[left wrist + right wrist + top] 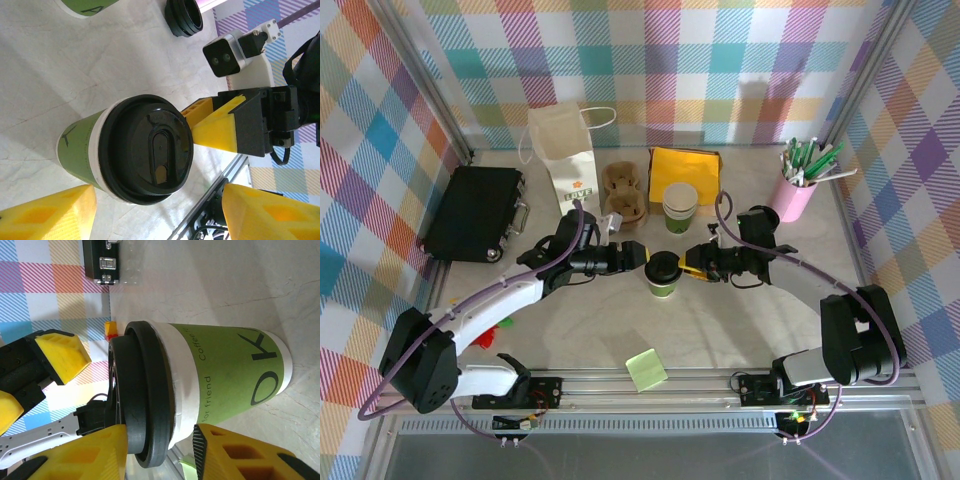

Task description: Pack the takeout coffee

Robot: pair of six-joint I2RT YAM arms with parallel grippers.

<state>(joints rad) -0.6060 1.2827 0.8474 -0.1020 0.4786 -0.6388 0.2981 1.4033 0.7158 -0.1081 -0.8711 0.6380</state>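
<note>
The takeout coffee (663, 280) stands upright at the table's middle, a green and cream paper cup (230, 370) with a black lid (150, 145) on top. My left gripper (638, 252) is just left of it, open; its yellow fingers (50, 215) stand wide and clear of the cup. My right gripper (692, 262) comes in from the right. In the right wrist view it (160, 432) is open, one finger (80, 455) against the lid rim and the other finger (240, 455) apart from the cup wall.
A stack of lidless green cups (680, 205) stands behind, next to the brown pulp carrier (623, 195). Farther back are a paper bag (565, 160) and a yellow packet (685, 172). A pink cup of pens (798, 190) stands far right, a black case (475, 212) left, a green note (646, 368) near.
</note>
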